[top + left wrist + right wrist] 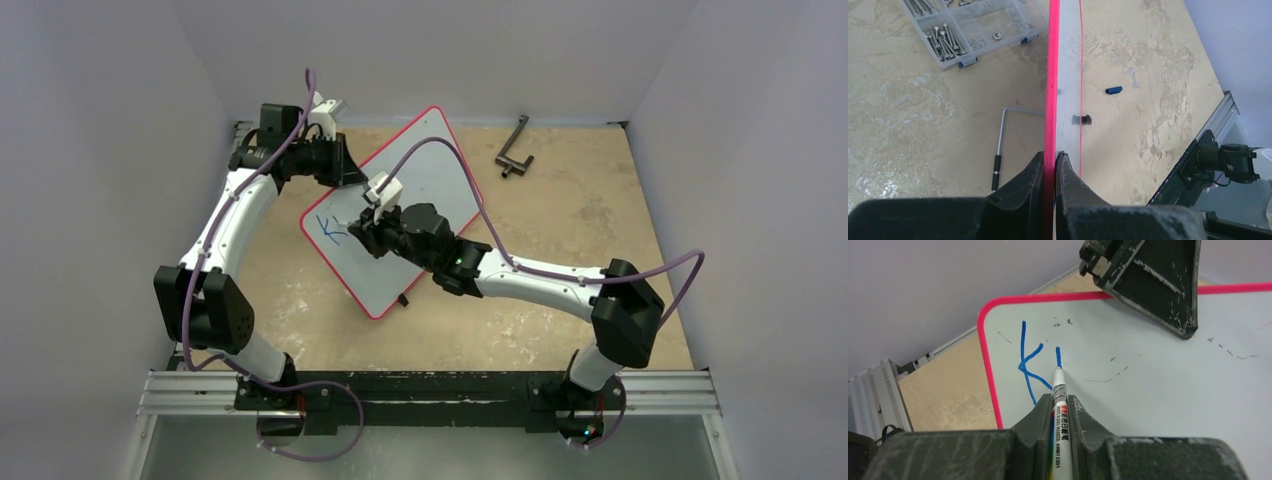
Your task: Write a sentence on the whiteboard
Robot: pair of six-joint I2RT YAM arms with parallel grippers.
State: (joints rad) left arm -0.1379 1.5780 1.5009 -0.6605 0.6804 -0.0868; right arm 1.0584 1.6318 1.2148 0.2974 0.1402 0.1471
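Note:
The whiteboard (pixel 440 190), white with a red rim, lies slanted across the table's middle. My left gripper (pixel 345 168) is shut on its far left edge; in the left wrist view the left gripper (pixel 1049 157) pinches the red rim (pixel 1052 75) seen edge-on. My right gripper (pixel 1060 400) is shut on a white marker (pixel 1059 390) whose tip touches the board. Of the sentence, a blue "K" (pixel 1028 365) and a short blue stroke (pixel 1058 356) show near the board's left corner. From above, my right gripper (pixel 365 232) sits just right of that writing (pixel 330 230).
A black L-shaped tool (pixel 513 150) lies at the back right. A clear compartment box of screws (pixel 973 25), a metal hex key (pixel 1000 135), a blue marker cap (pixel 1114 90) and a black clip (pixel 1081 119) show around the board. The left gripper's finger (pixel 1158 290) overhangs the board's top edge.

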